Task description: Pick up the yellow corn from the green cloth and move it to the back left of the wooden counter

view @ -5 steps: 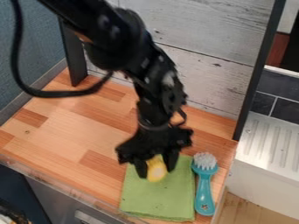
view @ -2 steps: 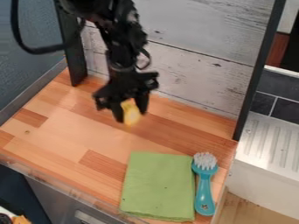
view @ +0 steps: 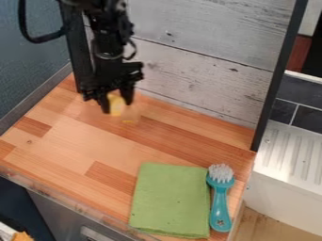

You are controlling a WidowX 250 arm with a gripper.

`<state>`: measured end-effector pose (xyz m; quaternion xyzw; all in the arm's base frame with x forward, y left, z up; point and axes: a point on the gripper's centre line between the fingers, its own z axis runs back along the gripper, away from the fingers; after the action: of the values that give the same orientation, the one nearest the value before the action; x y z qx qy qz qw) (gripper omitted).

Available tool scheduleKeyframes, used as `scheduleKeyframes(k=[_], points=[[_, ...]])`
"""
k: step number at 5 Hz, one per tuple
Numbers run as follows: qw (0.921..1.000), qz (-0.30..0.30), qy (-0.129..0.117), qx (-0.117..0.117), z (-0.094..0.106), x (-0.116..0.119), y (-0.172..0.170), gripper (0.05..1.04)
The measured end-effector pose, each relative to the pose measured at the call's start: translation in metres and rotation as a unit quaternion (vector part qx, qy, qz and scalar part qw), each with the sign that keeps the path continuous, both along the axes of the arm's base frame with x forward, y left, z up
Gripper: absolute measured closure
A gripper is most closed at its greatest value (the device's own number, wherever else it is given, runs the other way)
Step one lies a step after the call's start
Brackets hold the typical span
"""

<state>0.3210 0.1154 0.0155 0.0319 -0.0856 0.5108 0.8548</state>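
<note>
The black gripper (view: 117, 106) hangs over the back left part of the wooden counter, close to the corner post. Its fingers are shut on a small yellow object (view: 116, 104), which sits between them with its lower end showing. Toward the front right lies a folded green cloth (view: 170, 200), flat on the counter. Right beside the cloth's right edge is a teal brush (view: 219, 202) with white bristles, its bristle end pointing to the back.
A whitewashed plank wall (view: 195, 70) closes off the back, between a dark post (view: 76, 56) at left and another at right. On the right stands a white ridged drainboard (view: 292, 153). The wooden counter (view: 69, 141) spans the middle.
The gripper has moved from above the green cloth up and to the left, toward the back left corner, carrying the yellow object. The cloth and brush have stayed in place.
</note>
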Motion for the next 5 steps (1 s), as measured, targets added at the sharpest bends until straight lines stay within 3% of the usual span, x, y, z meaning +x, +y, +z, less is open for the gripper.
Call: scheduleKeyframes(k=[2, 3, 4, 5], points=[[0.9993, 0.034, 0.012, -0.010, -0.028, 0.007, 0.029, 0.507], [0.9993, 0.035, 0.009, -0.009, -0.030, 0.006, 0.033, 0.508], [0.9991, 0.037, 0.010, -0.019, -0.032, 0.006, 0.031, 0.434], [0.9987, 0.039, 0.021, -0.026, -0.033, 0.002, 0.031, 0.139]])
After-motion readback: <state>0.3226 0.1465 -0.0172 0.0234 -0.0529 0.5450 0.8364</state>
